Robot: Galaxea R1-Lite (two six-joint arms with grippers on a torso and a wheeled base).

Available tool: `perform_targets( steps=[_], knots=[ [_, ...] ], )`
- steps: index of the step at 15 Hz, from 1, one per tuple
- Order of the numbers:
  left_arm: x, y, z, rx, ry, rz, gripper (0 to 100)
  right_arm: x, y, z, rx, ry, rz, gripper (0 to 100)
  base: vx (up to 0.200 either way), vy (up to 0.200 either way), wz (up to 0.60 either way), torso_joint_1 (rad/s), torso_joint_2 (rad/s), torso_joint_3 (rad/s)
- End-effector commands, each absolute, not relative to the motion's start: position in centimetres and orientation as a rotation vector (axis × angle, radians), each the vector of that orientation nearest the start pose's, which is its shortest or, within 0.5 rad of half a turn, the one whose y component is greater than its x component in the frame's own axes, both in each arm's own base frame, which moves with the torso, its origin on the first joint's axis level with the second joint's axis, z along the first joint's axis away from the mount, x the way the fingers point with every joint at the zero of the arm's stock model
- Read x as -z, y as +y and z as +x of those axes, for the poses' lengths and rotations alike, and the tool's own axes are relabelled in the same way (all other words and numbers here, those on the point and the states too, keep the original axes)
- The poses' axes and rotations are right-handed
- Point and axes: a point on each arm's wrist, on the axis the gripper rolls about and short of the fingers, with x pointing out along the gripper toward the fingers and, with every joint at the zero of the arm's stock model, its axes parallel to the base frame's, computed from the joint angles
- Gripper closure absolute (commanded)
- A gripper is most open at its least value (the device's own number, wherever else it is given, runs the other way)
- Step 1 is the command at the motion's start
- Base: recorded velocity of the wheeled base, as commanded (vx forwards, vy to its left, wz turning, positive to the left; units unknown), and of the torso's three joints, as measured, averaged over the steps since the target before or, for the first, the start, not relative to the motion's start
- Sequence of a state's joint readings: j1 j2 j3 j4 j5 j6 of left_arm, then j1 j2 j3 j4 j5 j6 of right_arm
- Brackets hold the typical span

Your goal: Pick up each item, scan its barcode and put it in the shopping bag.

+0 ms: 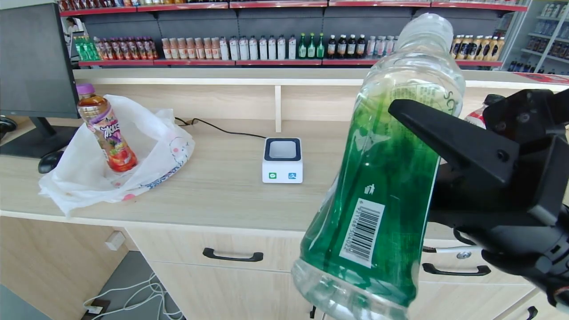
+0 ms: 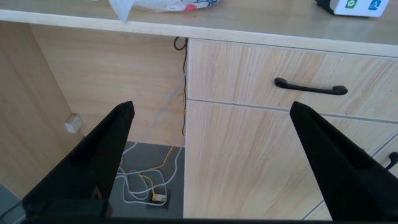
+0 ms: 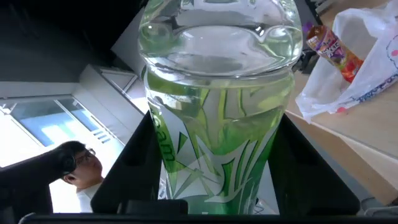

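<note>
Right gripper (image 3: 217, 174) is clamped on the green bottle (image 1: 382, 178), one finger each side of its middle, holding it up in the air close to the head camera, out past the front edge of the tabletop (image 1: 222, 186). The bottle's long axis is tilted, cap up and away toward the shelves, base low and toward the robot. The scanner (image 1: 282, 160) sits on the tabletop to the robot's left of the bottle and further out, window facing up. The barcode (image 1: 362, 233) is facing the camera, not the scanner, so I'd guess the wrist has to roll it over and down as the arm swings left. The bottle is clear plastic with a green wrap, clear liquid and a white barcode patch near the base. The bag (image 1: 169, 146) lies at the far left with a tea bottle (image 1: 106, 129) in it. Left gripper (image 2: 211, 109) is spread wide, holding nothing, low in front of the drawers.
</note>
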State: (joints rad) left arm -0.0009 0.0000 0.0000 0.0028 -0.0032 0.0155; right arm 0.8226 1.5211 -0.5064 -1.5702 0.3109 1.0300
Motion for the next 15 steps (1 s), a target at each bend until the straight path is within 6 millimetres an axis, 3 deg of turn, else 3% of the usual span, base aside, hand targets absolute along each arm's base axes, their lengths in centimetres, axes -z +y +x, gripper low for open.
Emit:
perform_targets(
  steps=[1,13,15],
  knots=[
    [-7.5,0.0,-2.3,0.005,0.003,0.015,0,-24.8,17.3,13.7,-1.358,0.064,1.044,100,0.000,0.000,0.00,0.000,0.00,0.000],
    [-7.5,0.0,-2.3,0.005,0.003,0.015,0,-25.1,17.2,12.6,-1.398,0.065,1.051,100,0.000,0.000,0.00,0.000,0.00,0.000],
    [-7.5,0.0,-2.3,0.005,0.003,0.015,0,-24.5,17.0,12.5,-1.380,0.055,1.000,100,0.000,0.000,0.00,0.000,0.00,0.000]
  ],
)
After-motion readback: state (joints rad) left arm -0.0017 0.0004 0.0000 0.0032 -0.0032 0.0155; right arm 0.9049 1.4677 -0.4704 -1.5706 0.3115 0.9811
